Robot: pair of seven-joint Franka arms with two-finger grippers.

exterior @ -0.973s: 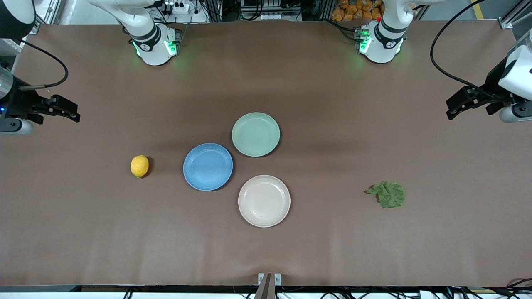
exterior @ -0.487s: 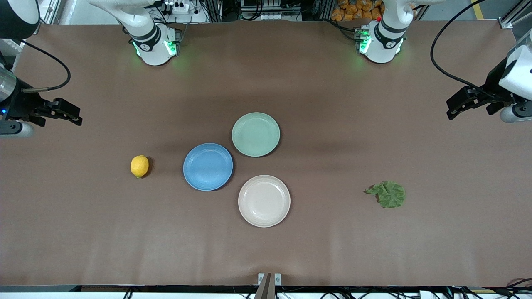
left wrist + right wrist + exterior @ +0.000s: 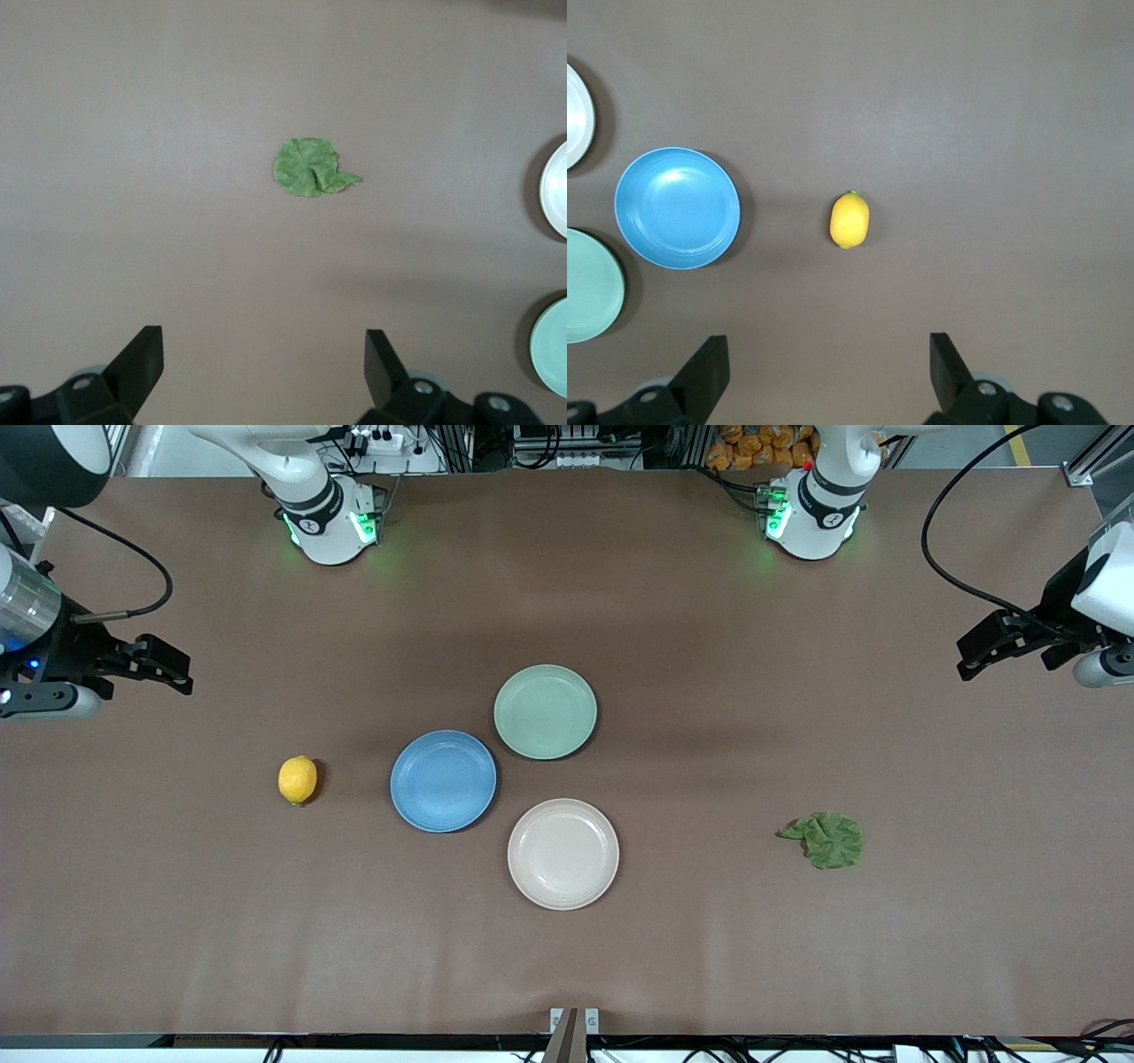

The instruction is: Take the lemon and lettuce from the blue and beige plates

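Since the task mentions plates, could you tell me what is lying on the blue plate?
Nothing: the blue plate is bare, and no part of it is covered. The lemon lies on the table beside it, toward the right arm's end.

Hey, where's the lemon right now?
The lemon lies bare on the table, beside the blue plate toward the right arm's end. It is on no plate.

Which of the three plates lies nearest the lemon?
The blue plate: it sits beside the lemon, while the green plate and beige plate lie farther off.
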